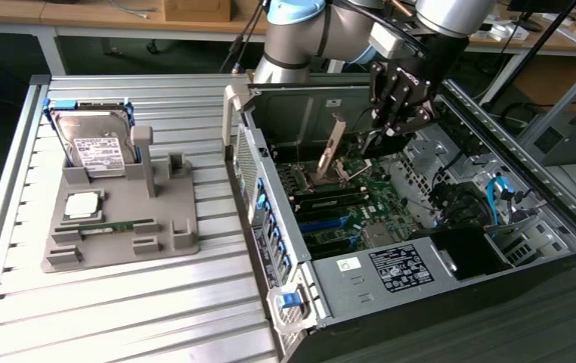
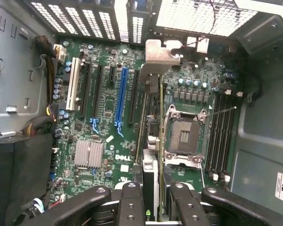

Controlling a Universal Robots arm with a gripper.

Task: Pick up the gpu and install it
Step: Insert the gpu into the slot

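Slatted aluminium bench (image 1: 116, 302) carries an open computer case (image 1: 530, 197) along its edge on the exterior view's right. I see my gripper (image 1: 387, 140) (image 2: 151, 197) down inside the case, clamped on the gpu (image 1: 335, 147) (image 2: 152, 169). The card stands edge-on over the motherboard (image 2: 94, 117), between the blue slot (image 2: 121, 99) and the processor socket (image 2: 185, 136). Its silvery bracket (image 2: 159, 56) sits toward the case's vented wall.

Case (image 1: 298, 106) wide open above, plenty of room to drop in. Tight below: gpu (image 2: 151, 169) hangs between blue slot (image 2: 121, 94) and CPU socket (image 2: 184, 136); cables (image 1: 497, 193) crowd the exterior view's right.
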